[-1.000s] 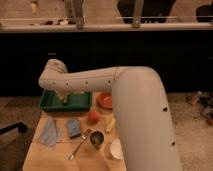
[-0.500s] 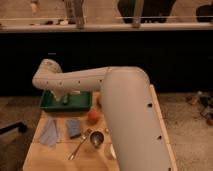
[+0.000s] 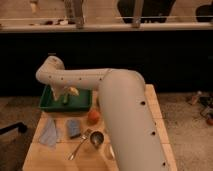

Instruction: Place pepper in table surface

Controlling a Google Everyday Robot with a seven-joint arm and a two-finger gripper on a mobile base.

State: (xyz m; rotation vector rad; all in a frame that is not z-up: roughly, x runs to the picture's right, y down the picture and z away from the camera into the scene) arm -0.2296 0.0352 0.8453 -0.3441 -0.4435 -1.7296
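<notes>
My gripper (image 3: pixel 65 94) hangs over the green tray (image 3: pixel 50 105) at the table's back left, fingers pointing down and standing open. Right beneath it in the tray lies a small green thing, apparently the pepper (image 3: pixel 65 99), partly hidden by the fingers. I cannot tell whether the fingers touch the pepper. The light wooden table surface (image 3: pixel 44 159) spreads out in front of the tray. My white arm crosses the view and covers the table's right side.
In front of the tray lie an orange-red fruit (image 3: pixel 93 116), a blue sponge (image 3: pixel 73 127), a grey-blue cloth (image 3: pixel 50 134), a spoon (image 3: pixel 78 146) and a metal cup (image 3: pixel 96 138). A dark counter wall stands behind the table.
The arm has reached further left and down, bringing the gripper lower into the green tray. Its elbow now covers less of the table's right side. The objects on the table have not moved.
</notes>
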